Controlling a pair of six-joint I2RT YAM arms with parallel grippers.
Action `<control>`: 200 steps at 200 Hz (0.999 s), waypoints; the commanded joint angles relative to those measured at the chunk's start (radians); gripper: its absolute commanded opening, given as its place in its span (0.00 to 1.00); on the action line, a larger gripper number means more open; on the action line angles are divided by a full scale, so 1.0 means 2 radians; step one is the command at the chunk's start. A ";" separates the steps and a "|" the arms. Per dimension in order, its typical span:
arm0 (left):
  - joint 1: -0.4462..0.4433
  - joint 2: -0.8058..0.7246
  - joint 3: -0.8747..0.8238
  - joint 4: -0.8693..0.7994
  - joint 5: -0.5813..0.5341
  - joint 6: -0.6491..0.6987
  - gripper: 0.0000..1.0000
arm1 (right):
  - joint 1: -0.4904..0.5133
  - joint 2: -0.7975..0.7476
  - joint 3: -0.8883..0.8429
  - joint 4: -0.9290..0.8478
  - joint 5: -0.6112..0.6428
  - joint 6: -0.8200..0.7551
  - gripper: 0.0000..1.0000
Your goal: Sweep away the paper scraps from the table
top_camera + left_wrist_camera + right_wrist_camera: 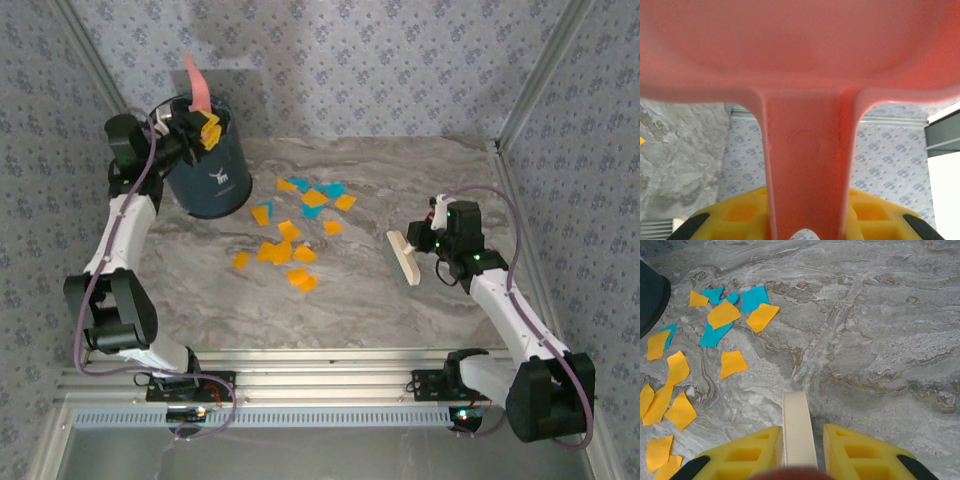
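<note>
Dark blue bucket (212, 172) at the far left of the desk (420, 180), and my left hand (206, 130) is up over its rim, clamped on the handle of the pink dustpan (196, 82), which sticks up above the bucket. Over on the right, my right hand (432, 238) is closed around a cream brush (403, 258), held low by the marble. The paper scraps (292, 235), orange and blue, lie scattered mid-desk: just right of the bucket, nearer me than my left hand. From my right wrist they lie ahead and left of the brush, a strip of bare marble between.
</note>
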 commanded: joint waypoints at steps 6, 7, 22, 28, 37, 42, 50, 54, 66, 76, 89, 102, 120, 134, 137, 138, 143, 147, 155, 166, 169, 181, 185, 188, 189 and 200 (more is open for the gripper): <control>-0.006 -0.029 0.071 -0.207 0.004 0.216 0.00 | 0.005 -0.003 0.016 0.018 -0.010 0.010 0.00; -0.007 -0.029 0.073 -0.215 0.003 0.222 0.00 | 0.004 -0.003 0.015 0.018 -0.010 0.010 0.00; -0.013 -0.029 0.110 -0.309 -0.011 0.314 0.00 | 0.006 -0.003 0.016 0.022 -0.013 0.012 0.00; -0.015 -0.029 0.121 -0.336 -0.015 0.343 0.00 | 0.007 -0.003 0.017 0.024 -0.014 0.014 0.00; -0.019 -0.028 0.135 -0.371 -0.018 0.380 0.00 | 0.007 -0.002 0.016 0.026 -0.016 0.016 0.00; -0.022 -0.027 0.142 -0.390 -0.021 0.403 0.00 | 0.008 -0.001 0.017 0.027 -0.018 0.017 0.00; -0.026 -0.026 0.151 -0.420 -0.028 0.439 0.00 | 0.009 0.000 0.017 0.029 -0.020 0.019 0.00; -0.028 -0.026 0.155 -0.434 -0.031 0.454 0.00 | 0.010 0.000 0.017 0.030 -0.022 0.019 0.00; -0.037 -0.026 0.164 -0.474 -0.042 0.500 0.00 | 0.013 0.002 0.019 0.031 -0.025 0.019 0.00; -0.045 -0.027 0.169 -0.505 -0.056 0.542 0.00 | 0.018 0.004 0.021 0.032 -0.025 0.019 0.00; -0.059 -0.033 0.171 -0.538 -0.091 0.591 0.00 | 0.024 0.006 0.023 0.033 -0.028 0.019 0.00; -0.074 -0.038 0.168 -0.562 -0.128 0.634 0.00 | 0.030 0.009 0.026 0.035 -0.029 0.019 0.00; -0.094 -0.044 0.155 -0.580 -0.166 0.679 0.00 | 0.036 0.013 0.029 0.038 -0.029 0.021 0.00; -0.106 -0.046 0.143 -0.589 -0.173 0.705 0.00 | 0.041 0.017 0.031 0.043 -0.033 0.027 0.00; -0.108 -0.046 0.140 -0.590 -0.175 0.709 0.00 | 0.042 0.018 0.031 0.046 -0.035 0.029 0.00; -0.108 -0.047 0.140 -0.591 -0.176 0.711 0.00 | 0.042 0.018 0.031 0.046 -0.035 0.029 0.00; -0.112 -0.048 0.135 -0.592 -0.180 0.719 0.00 | 0.044 0.020 0.032 0.049 -0.037 0.033 0.00; -0.116 -0.048 0.132 -0.594 -0.185 0.725 0.00 | 0.046 0.021 0.032 0.054 -0.040 0.036 0.00; -0.123 -0.050 0.125 -0.596 -0.197 0.738 0.00 | 0.049 0.024 0.032 0.062 -0.047 0.043 0.00; -0.133 -0.053 0.114 -0.596 -0.217 0.752 0.00 | 0.055 0.029 0.032 0.075 -0.056 0.056 0.00; -0.137 -0.054 0.112 -0.596 -0.222 0.755 0.00 | 0.058 0.031 0.033 0.079 -0.059 0.059 0.00; -0.148 -0.060 0.101 -0.591 -0.247 0.759 0.00 | 0.068 0.040 0.034 0.096 -0.071 0.073 0.00; -0.152 -0.062 0.097 -0.589 -0.254 0.761 0.00 | 0.071 0.044 0.035 0.100 -0.075 0.077 0.00; -0.154 -0.064 0.093 -0.587 -0.260 0.763 0.00 | 0.075 0.047 0.036 0.103 -0.078 0.081 0.00; -0.155 -0.064 0.092 -0.586 -0.262 0.763 0.00 | 0.076 0.048 0.036 0.104 -0.078 0.082 0.00; -0.162 -0.072 0.077 -0.575 -0.282 0.768 0.00 | 0.087 0.060 0.039 0.121 -0.089 0.096 0.00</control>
